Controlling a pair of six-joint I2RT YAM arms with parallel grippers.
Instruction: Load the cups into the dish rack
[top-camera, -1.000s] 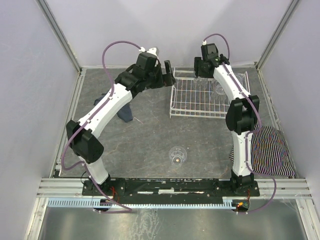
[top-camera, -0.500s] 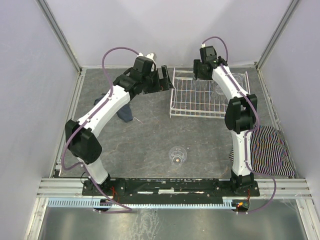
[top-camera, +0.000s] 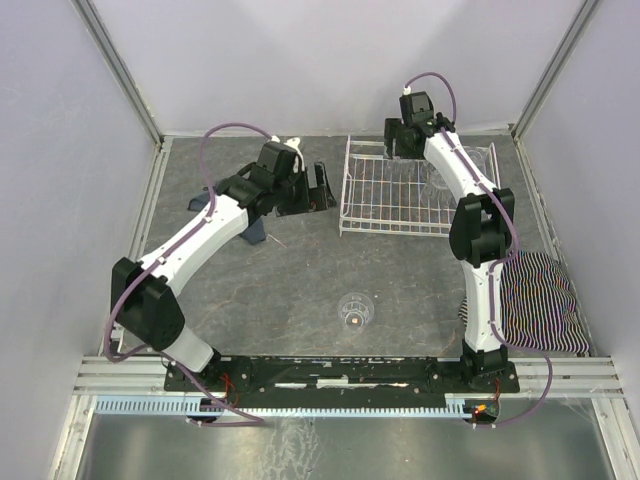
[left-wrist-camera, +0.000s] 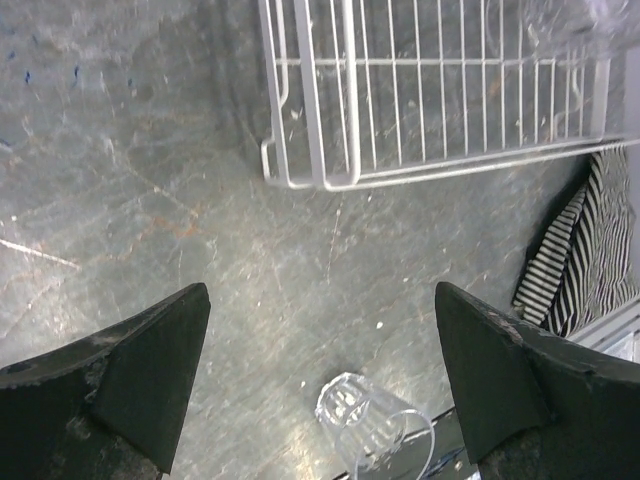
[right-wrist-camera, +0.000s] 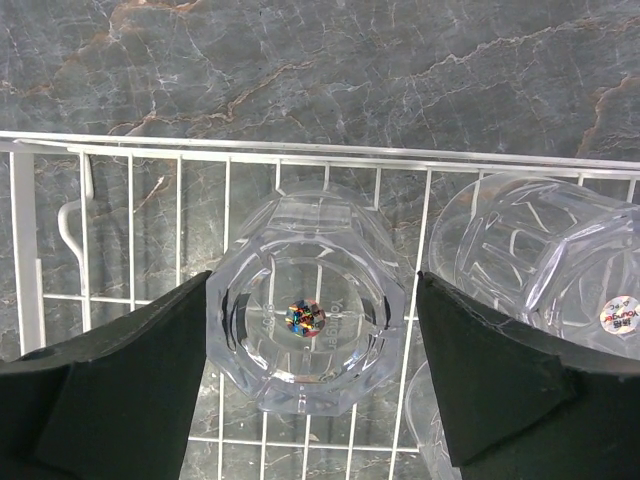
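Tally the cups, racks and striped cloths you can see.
Cups: 4 in view: loose cup on the table; middle cup, right cup and a third cup's edge in the rack; the right arm may hide more.
Rack: 1
Striped cloth: 1
Total: 6

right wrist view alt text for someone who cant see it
A clear cup sits in the white wire dish rack between the fingers of the right gripper. A second cup lies tilted to its right.
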